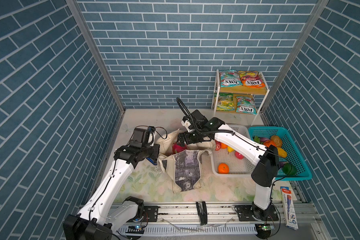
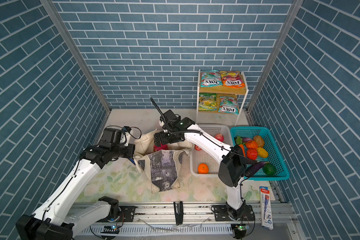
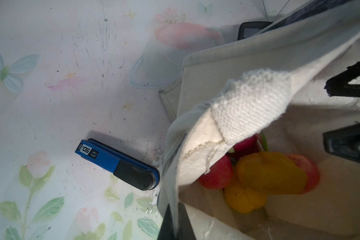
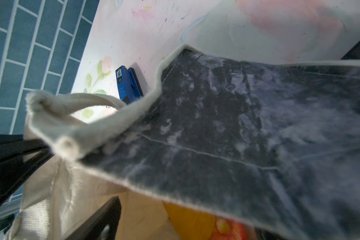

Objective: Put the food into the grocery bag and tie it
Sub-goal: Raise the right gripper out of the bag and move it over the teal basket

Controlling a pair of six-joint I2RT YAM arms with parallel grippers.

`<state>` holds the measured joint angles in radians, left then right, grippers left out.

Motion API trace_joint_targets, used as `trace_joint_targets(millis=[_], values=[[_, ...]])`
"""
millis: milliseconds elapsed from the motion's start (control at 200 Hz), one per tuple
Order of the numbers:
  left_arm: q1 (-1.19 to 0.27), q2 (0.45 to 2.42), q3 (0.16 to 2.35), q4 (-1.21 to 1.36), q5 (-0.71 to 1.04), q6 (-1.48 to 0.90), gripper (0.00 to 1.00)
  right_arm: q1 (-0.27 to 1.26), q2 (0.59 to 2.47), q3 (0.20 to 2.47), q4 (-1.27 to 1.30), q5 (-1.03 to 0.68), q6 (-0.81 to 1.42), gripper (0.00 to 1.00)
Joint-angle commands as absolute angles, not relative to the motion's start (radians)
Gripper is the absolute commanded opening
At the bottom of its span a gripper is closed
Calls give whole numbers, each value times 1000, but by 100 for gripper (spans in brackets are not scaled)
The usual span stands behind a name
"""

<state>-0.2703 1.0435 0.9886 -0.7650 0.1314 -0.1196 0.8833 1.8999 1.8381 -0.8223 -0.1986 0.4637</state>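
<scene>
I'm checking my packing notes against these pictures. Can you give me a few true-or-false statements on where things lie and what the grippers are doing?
1. An orange lies in the white basket. True.
2. The shelf holds no candy. False: four FOX'S packets sit on it.
3. The blue stapler is inside the grocery bag. False: it lies on the table beside the bag.
4. The left gripper is shut on the grocery bag's rim. True.
5. The right gripper is clamped shut. False: its jaws stand open over the bag's mouth.
</scene>
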Motion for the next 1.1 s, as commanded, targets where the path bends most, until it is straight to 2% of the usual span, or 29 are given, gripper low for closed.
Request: trace_joint_targets(millis=[0,190,390,575,705,905,1095], values=[[-265,1046,982,-772,132,-118,5,883,1835,1847,-811,-150,449,98],[-265,1048,982,-772,130,-118,5,882,1768,1837,-808,-94,432,98],[-265,1046,982,-772,130,-118,5,877,1650,1818,-815,63,378,98],[-265,1045,982,-772,130,-118,5,832,1508,1729,-795,289,356,99],[-265,1045,982,-772,131,-118,5,732,1408,1624,-810,419,389,99],[-265,1052,983,-772,132,-118,5,494,1289,1476,-923,543,531,99],[-265,1055,983,-773,132,-118,4,275,1272,1377,-1051,558,663,99]])
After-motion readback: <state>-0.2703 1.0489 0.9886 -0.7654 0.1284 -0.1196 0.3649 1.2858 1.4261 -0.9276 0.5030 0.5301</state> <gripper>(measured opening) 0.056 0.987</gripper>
